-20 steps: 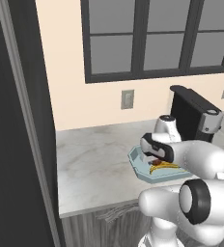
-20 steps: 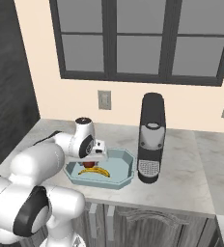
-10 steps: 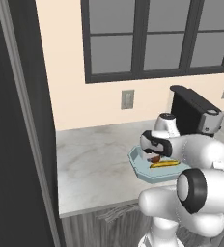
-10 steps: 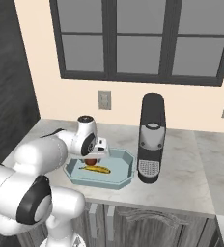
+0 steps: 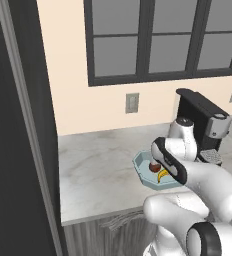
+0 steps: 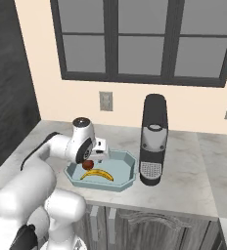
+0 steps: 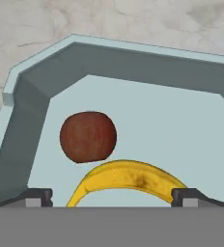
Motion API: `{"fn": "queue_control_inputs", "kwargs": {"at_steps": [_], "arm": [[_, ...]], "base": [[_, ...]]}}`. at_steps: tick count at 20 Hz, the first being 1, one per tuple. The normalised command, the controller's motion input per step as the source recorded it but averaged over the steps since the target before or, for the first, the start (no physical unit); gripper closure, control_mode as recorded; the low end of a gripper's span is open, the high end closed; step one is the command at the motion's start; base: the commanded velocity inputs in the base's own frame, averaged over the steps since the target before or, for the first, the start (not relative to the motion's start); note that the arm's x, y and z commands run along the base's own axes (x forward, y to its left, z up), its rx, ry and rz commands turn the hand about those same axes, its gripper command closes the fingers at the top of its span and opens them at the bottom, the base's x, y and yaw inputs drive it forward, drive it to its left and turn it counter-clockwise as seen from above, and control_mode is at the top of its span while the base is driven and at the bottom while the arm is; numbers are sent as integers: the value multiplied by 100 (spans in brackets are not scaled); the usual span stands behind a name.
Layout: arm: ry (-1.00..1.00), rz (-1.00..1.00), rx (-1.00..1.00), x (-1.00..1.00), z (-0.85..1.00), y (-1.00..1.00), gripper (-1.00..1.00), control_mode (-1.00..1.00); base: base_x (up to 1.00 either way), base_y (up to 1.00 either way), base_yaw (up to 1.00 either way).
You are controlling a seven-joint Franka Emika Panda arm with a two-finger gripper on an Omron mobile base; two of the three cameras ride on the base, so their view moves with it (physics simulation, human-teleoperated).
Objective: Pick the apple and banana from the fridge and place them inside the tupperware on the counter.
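The light blue-grey tupperware [image 7: 133, 46] sits on the marbled counter [image 5: 98, 170], and both fruits lie inside it. The dark red apple [image 7: 88, 137] rests by the tray's left wall. The yellow banana [image 7: 128, 177] curves just beside it. My gripper [image 7: 111, 198] hangs a little above them, open, with its fingertips [image 7: 36, 197] spread wide and nothing between them. From the right base, the apple [image 6: 88, 164] and banana [image 6: 98, 175] show in the tupperware [image 6: 129, 177] under the gripper [image 6: 95, 155]. The left base view shows the tupperware [image 5: 140, 165] partly hidden by my arm.
A black coffee machine [image 6: 153, 136] stands right beside the tray on its right. The dark fridge side [image 5: 18, 125] walls off the left. A window and a wall outlet [image 6: 105, 101] are behind the counter. Bare counter [image 5: 93, 155] lies left of the tray.
The hand has lifted a little off the tray and swung slightly. The apple now lies free in the tray beside the banana.
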Motion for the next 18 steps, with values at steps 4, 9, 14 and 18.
{"fn": "queue_control_inputs", "kwargs": {"at_steps": [4,9,14,18], "arm": [[-30,-1,-9,-46,63,0,-100,-100],[-15,0,-2,-57,54,0,-100,-100],[0,0,0,-58,66,5,-100,-100],[0,0,0,-50,86,6,-100,-100]], "base": [[0,0,0],[0,0,0],[0,0,0],[0,0,0]]}}
